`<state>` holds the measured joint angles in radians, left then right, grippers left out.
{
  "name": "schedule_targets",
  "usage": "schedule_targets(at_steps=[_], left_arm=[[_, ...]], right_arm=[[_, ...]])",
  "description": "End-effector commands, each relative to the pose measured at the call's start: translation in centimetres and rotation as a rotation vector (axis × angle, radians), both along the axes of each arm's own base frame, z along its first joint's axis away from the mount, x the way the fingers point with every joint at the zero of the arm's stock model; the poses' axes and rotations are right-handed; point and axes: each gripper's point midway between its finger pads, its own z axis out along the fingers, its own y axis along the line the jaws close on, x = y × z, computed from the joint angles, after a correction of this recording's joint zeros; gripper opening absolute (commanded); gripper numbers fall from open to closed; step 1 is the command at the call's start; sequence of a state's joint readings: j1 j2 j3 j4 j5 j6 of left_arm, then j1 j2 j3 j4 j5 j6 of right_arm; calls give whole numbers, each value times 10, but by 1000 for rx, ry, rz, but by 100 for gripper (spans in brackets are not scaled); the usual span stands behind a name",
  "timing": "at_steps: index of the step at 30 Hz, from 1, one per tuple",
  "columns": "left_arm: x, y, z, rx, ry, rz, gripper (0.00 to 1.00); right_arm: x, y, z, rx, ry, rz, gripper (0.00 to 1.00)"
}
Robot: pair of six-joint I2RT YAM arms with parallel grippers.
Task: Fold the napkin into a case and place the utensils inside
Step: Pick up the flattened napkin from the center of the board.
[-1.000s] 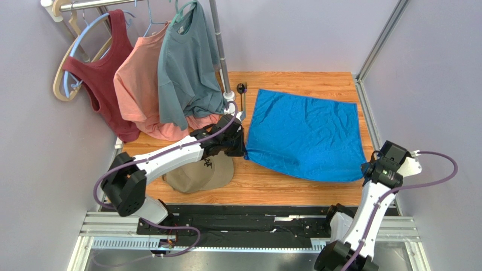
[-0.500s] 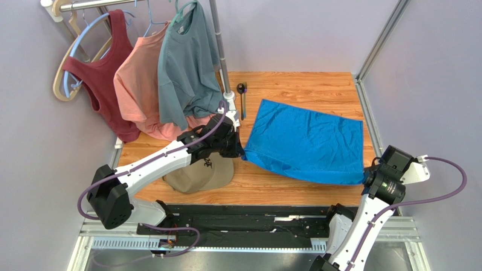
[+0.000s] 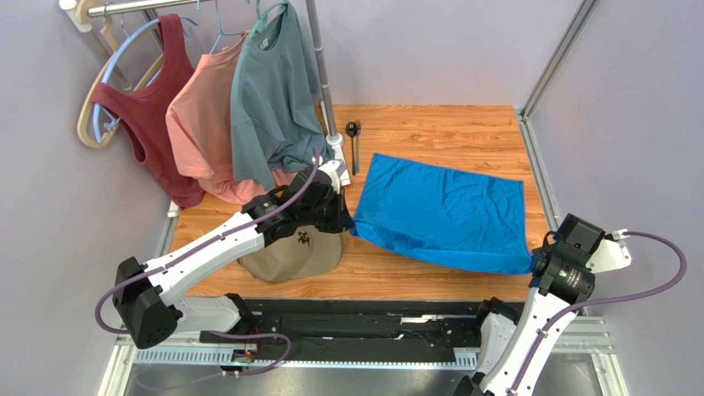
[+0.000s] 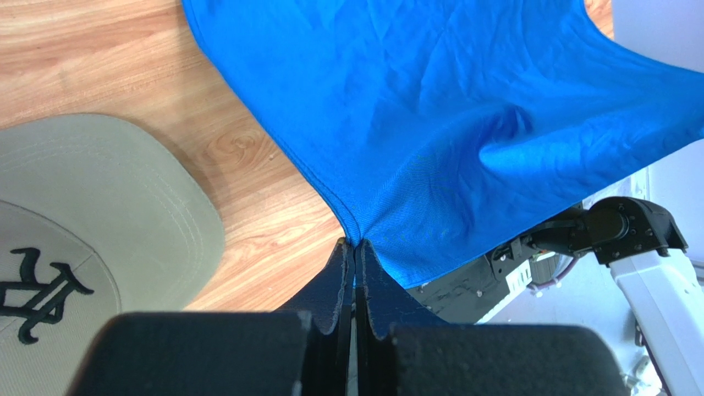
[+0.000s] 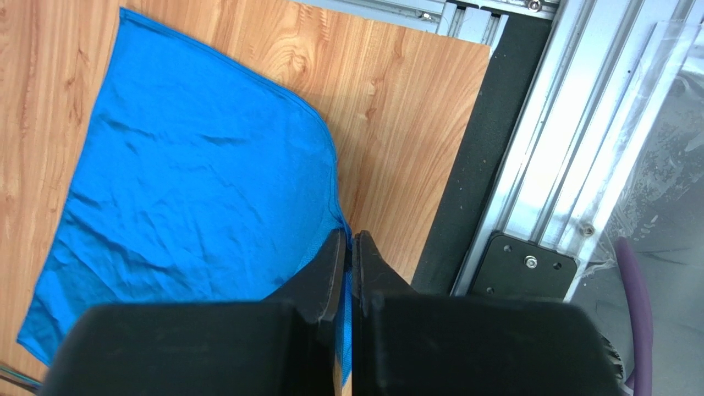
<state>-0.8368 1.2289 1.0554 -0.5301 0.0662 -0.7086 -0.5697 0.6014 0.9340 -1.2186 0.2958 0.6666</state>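
The bright blue napkin (image 3: 442,210) lies spread on the wooden table, its near edge raised. My left gripper (image 3: 350,224) is shut on the napkin's near-left corner; in the left wrist view the cloth (image 4: 430,115) fans out from the pinched tips (image 4: 355,244). At the table's near-right edge, my right gripper (image 3: 534,262) is shut on the near-right corner, with cloth (image 5: 198,190) running between its tips (image 5: 349,238). The utensils (image 3: 354,140), a dark spoon and a fork, lie side by side at the back, just left of the napkin's far corner.
A tan cap (image 3: 293,252) lies under the left arm, close to the napkin's left corner. A clothes rack pole (image 3: 322,74) stands at the back left with a maroon tank top, a salmon shirt and a grey-teal T-shirt (image 3: 273,91). Metal rails (image 5: 537,165) run beyond the table's edge.
Both grippers have drawn the napkin toward the near edge. Its far edge has slid toward the near side, and the right gripper has moved outward and nearer.
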Motion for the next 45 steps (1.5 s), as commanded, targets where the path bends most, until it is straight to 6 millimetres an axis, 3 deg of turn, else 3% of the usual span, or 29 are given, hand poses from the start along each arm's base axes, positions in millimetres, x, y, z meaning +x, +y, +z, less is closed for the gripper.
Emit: schedule_targets(at_steps=[1,8,11,13,18,19,20,21,22,23,24,26,27,29,31,35,38,40,41,43,45], left_arm=[[10,-9,16,-14,-41,-5,0],[28,-16,27,6,-103,-1,0],[38,-21,53,-12,-188,-20,0],[50,-21,84,-24,-288,-12,0],[64,-23,176,-102,-512,-29,0],[64,-24,189,-114,-545,-45,0],[62,-23,216,-149,-598,-52,0],[61,-23,230,-149,-653,-79,0],[58,-22,245,-167,-694,-94,0],[54,-22,259,-186,-728,-115,0],[51,-16,280,-198,-788,-116,0],[40,-4,317,-240,-887,-117,0],[36,0,329,-254,-914,-117,0],[26,11,356,-284,-969,-112,0],[17,19,369,-301,-988,-116,0],[7,36,395,-342,-1042,-74,0],[17,42,394,-322,-1032,-15,0],[33,40,383,-304,-1001,22,0],[42,36,371,-296,-968,31,0],[65,26,355,-278,-934,48,0],[90,9,328,-258,-874,50,0]], right_arm=[[11,-6,19,-29,-45,4,0],[28,-7,17,-22,-67,62,0],[44,-8,35,-50,-120,130,0],[57,-8,52,-61,-155,174,0],[77,-6,149,-185,-367,247,0],[77,-5,161,-198,-390,254,0],[80,-5,175,-215,-410,261,0],[78,-1,203,-256,-461,280,0],[77,2,219,-272,-486,293,0],[74,4,232,-293,-505,303,0],[67,10,260,-338,-557,313,0],[56,17,285,-392,-606,319,0],[43,25,311,-438,-660,319,0],[29,32,331,-474,-695,310,0],[12,40,350,-514,-727,300,0],[-4,47,361,-550,-747,290,0],[6,40,351,-527,-710,291,0],[19,35,344,-507,-707,303,0],[32,29,327,-472,-672,314,0],[50,23,318,-448,-668,331,0],[75,13,293,-391,-628,359,0]])
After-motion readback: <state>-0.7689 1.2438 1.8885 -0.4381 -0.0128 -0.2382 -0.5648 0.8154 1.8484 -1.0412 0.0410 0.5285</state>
